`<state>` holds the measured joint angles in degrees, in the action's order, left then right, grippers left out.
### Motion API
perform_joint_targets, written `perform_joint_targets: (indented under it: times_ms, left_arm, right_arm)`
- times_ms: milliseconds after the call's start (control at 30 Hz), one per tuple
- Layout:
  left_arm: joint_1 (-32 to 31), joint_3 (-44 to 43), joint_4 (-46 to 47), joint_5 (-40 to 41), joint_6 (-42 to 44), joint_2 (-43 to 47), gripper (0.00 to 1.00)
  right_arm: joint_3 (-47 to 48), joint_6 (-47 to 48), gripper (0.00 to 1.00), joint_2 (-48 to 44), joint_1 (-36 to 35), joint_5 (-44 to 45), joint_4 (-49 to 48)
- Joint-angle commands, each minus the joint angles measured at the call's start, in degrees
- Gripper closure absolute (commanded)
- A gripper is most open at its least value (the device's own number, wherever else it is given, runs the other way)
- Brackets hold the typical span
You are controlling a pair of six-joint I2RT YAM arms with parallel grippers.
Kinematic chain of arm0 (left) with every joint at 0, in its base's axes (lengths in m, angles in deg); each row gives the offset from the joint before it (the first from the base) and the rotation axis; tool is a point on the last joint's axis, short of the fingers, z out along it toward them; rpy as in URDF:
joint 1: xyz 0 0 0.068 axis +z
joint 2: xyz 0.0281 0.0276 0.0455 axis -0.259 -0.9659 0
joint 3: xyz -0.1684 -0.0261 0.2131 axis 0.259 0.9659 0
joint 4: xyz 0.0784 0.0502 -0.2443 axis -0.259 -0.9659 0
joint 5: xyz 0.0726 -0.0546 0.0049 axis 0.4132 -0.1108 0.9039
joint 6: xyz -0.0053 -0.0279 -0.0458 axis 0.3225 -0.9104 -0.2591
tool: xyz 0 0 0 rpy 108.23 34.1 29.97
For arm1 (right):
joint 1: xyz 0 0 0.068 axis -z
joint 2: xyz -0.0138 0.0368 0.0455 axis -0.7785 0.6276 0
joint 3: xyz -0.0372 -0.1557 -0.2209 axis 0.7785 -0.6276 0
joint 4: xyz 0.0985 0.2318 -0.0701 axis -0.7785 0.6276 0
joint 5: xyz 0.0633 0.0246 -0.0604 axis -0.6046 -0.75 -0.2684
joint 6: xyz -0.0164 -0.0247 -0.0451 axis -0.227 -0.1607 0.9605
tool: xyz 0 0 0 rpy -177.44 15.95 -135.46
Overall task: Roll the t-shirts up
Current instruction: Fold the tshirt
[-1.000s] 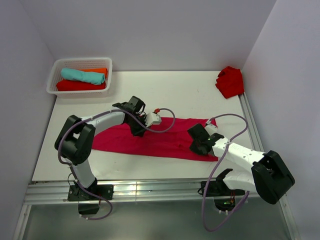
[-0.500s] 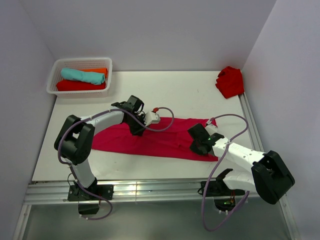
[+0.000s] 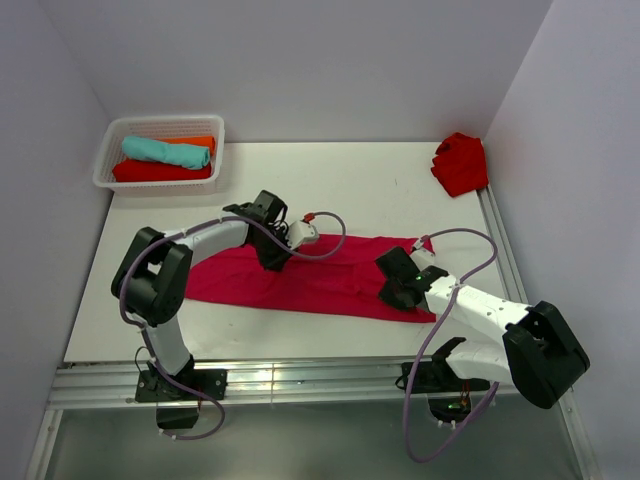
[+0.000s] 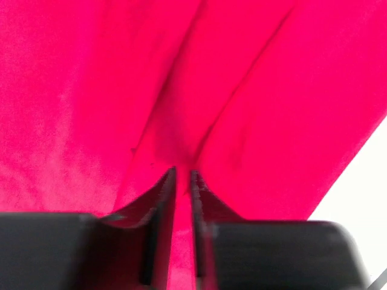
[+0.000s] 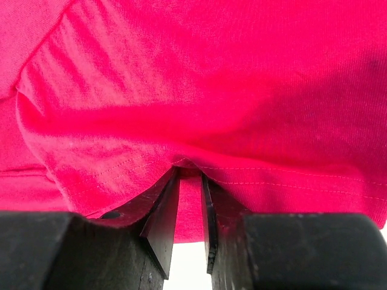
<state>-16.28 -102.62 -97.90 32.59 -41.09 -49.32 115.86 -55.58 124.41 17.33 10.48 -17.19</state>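
Slightly open at the crimson t-shirt (image 3: 330, 285), left pincer (image 4: 181, 173) and right pincer (image 5: 188, 176) seemingly unmoved.

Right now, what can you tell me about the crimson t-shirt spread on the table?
The crimson t-shirt is soft knit cloth, folded into a long flat band lying left to right across the near half of the white table, not yet rolled. The left end effector is slightly open over a raised ridge of it, creases fanning out from the fingertips. The right end effector is partly open at a stitched hem at its right end.
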Motion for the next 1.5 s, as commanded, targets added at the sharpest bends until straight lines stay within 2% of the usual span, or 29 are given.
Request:
perform_joint_targets:
  times_ms: [0, 133, 267, 367, 567, 600, 700, 833, 1133, 1467]
  left_arm:
    - [0.7, -2.6, 0.5, 1.5, -1.2, 0.0, 0.77]
    - [1.3, -4.4, 0.1, 1.9, -2.7, 1.4, 0.58]
    - [3.4, -8.6, -2.9, 1.5, -5.1, 3.4, 0.51]
    - [6.6, -10.7, -5.1, 3.3, -7.4, 5.1, 0.5]
    - [19.1, -11.9, -9.3, 8.5, -10.0, 7.1, 0.54]
    - [22.7, -11.8, -9.6, 9.0, -9.9, 7.2, 0.54]
    - [28.6, -10.4, -10.4, 10.5, -9.3, 7.4, 0.57]
    - [33.0, -7.6, -10.3, 11.3, -9.0, 7.0, 0.59]
    - [35.8, -2.7, -9.6, 7.0, -9.5, 4.9, 0.55]
    - [35.6, -0.4, -8.8, 4.2, -10.2, 2.9, 0.57]
  right_arm:
    - [-1.2, 0.1, 0.71, 0.4, 0.9, 2.6, 3.1]
    - [-1.1, 0.1, 0.7, -0.8, 0.8, 2.7, 3.8]
    - [-0.4, 0.3, 0.69, -3.7, 0.8, 3.2, 4.9]
    - [0.0, 0.8, 0.68, -6.3, 0.8, 3.2, 4.9]
    - [0.9, 3.0, 0.67, -10.9, 0.8, 2.4, 3.6]
    - [0.8, 3.2, 0.67, -11.6, 0.8, 2.0, 2.5]
    - [0.8, 4.0, 0.67, -13.9, 0.8, 1.0, 0.3]
    - [2.5, 5.3, 0.66, -14.4, 0.8, 1.6, 0.4]
    - [3.5, 6.6, 0.65, -12.8, 0.8, 1.9, 0.2]
    - [3.3, 6.5, 0.64, -12.1, 1.0, 2.0, -0.1]
